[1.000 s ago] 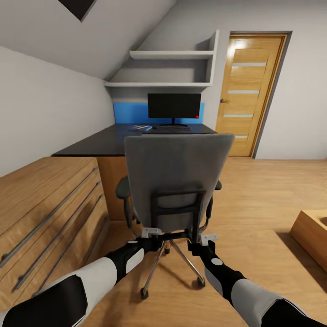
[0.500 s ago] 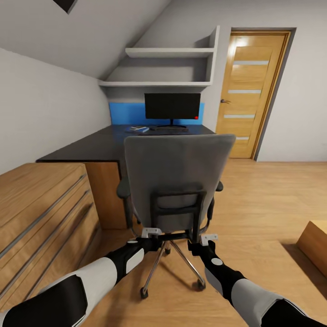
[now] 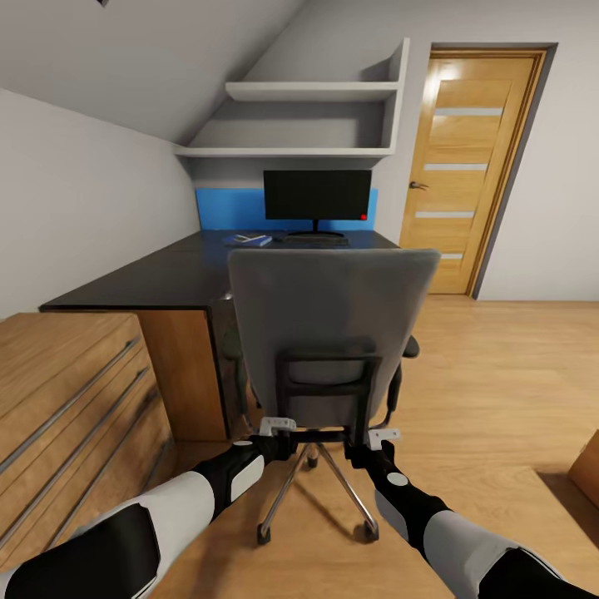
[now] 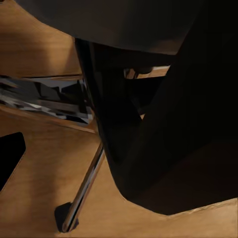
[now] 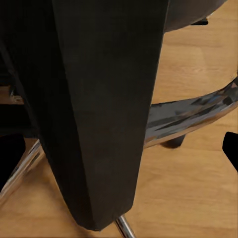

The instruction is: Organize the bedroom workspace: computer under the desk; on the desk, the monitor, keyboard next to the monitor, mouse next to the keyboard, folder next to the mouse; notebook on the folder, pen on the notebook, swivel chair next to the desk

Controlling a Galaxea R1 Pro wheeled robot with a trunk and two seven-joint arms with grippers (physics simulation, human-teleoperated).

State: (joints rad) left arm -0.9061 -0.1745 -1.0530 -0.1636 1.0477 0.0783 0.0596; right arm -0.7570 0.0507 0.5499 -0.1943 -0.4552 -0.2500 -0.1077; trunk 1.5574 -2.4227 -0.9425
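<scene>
Swivel chair (image 3: 331, 333) right before both tools, back-frame level.

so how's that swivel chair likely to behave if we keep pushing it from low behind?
The swivel chair sits on a chrome star base with castors on smooth oak floor, so it probably rolls easily. Castors may make it veer or spin rather than track straight. The tall back looks top-heavy, but both grippers, left and right, sit low, so tipping seems unlikely.

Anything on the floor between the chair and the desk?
Nothing visible. The swivel chair stands just short of the desk, with the oak drawer unit off to its left side. Bare floor lies to the right. The chair's back hides the strip directly ahead of it.
</scene>
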